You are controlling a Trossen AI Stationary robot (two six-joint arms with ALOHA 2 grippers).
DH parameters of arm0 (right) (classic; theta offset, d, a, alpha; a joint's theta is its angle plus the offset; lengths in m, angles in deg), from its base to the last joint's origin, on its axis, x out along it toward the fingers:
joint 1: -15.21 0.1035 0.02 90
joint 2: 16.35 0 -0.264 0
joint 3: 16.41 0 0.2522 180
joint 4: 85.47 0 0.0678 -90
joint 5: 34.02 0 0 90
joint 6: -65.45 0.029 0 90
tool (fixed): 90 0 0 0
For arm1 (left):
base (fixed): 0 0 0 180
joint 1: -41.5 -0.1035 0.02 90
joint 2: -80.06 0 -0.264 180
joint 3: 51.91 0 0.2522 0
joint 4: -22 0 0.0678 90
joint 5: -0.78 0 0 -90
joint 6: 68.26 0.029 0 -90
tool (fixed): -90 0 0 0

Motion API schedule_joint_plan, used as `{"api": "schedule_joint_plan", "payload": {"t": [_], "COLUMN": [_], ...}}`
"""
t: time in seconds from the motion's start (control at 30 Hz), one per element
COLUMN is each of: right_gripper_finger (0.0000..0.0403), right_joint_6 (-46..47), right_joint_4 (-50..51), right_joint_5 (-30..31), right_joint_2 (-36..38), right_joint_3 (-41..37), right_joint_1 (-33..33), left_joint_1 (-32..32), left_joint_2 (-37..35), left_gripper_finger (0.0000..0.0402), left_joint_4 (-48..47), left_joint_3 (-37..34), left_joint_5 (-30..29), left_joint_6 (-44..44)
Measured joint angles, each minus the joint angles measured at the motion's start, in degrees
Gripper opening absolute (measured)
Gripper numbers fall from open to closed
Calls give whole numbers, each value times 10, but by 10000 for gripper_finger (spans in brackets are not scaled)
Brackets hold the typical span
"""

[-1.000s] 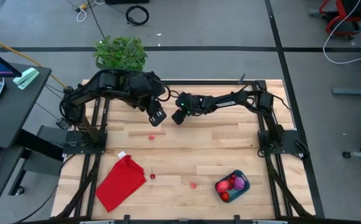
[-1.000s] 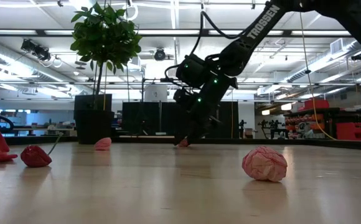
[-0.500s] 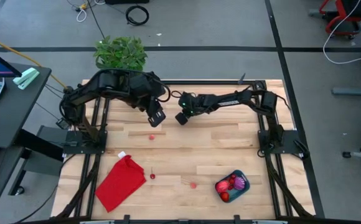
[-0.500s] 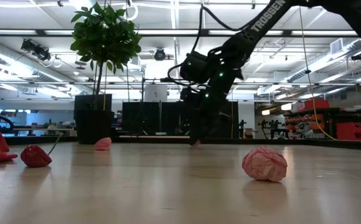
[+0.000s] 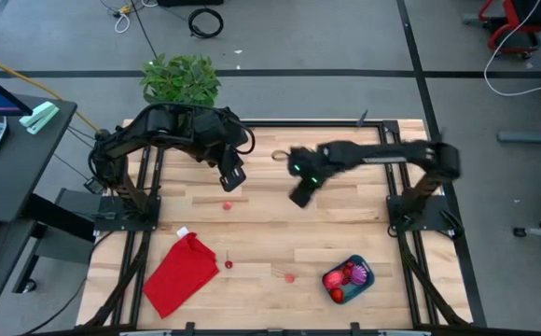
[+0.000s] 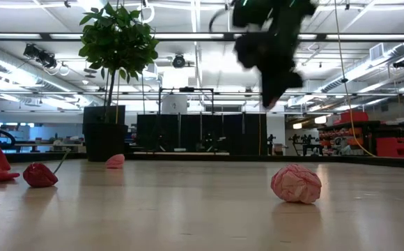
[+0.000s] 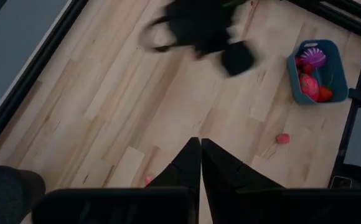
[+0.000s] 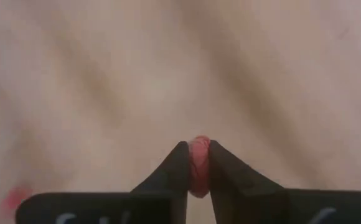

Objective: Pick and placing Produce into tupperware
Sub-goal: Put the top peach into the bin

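- One small pink produce piece was pinched in the right tool, raised over mid-bench.
- Left tool was clenched, empty.
- Tupperware sat near the bench's front right, holding produce.

Pale wood-plank table — smooth, faintly glossy; teal tupperware — plastic; red cloth — matt.

Tabletop: pale wood planks, darker streaks. Tupperware: teal-blue, holding red, pink and purple produce. Cloth: flat red. Loose pink piece. Potted plant: green. Both arms dark, near black.
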Motion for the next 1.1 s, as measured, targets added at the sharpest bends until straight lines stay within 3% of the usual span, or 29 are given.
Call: {"api": "schedule_joint_plan", "payload": {"t": [0.17, 0.3, 0.4, 0.57, 0.83, 1.1], "right_gripper_finger": [45, 42, 52, 57, 57, 111], "right_joint_6": [105, 265, 377, 534, 526, 526], "right_joint_4": [92, 97, 86, 31, -99, -121], "right_joint_5": [-11, -1, 34, 41, 63, 45], "right_joint_2": [98, 156, 176, 166, 104, 43], "right_joint_3": [-12, -46, -76, -119, -132, -132], "right_joint_1": [121, 245, 338, 450, 546, 560], "left_joint_1": [2, 11, 19, 32, 37, 37], "left_joint_2": [0, 0, 0, 1, 1, 1], "left_gripper_finger": [24, 20, 16, 16, 24, 14], "left_joint_4": [0, 0, 0, 0, 0, 0], "left_joint_3": [0, 0, 0, 0, 0, 0], "left_joint_5": [0, 0, 0, 0, 0, 0], "left_joint_6": [2, 2, 9, 28, 52, 62]}}
